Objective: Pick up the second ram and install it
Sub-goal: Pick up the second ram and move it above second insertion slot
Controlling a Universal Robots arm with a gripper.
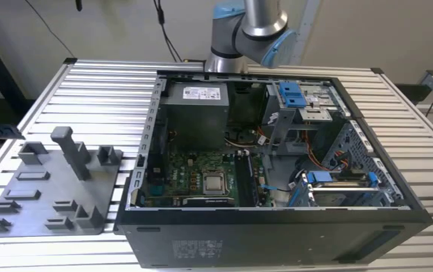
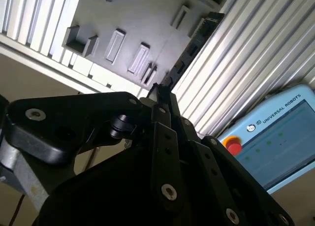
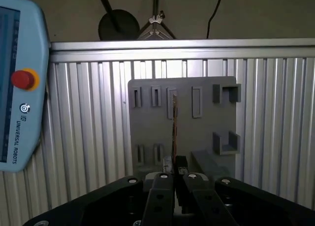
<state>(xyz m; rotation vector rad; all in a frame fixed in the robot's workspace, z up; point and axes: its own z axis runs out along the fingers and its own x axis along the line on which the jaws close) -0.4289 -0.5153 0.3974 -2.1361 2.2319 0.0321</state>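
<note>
The gripper [image 3: 174, 166] was clamped narrowly on the second ram [image 3: 173, 122], a thin, long dark stick seen edge-on in the first wrist view, jutting from its jaws against the grey slotted plate [image 3: 206, 132] on the ribbed counter [image 3: 88, 127].

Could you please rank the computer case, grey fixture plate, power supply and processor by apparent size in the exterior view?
Largest to smallest:
computer case
grey fixture plate
power supply
processor
The plate sits nearer the camera than the power supply, so that pair is less certain.

The gripper [image 3: 174, 165] is closed, fingers pinched together.
</note>
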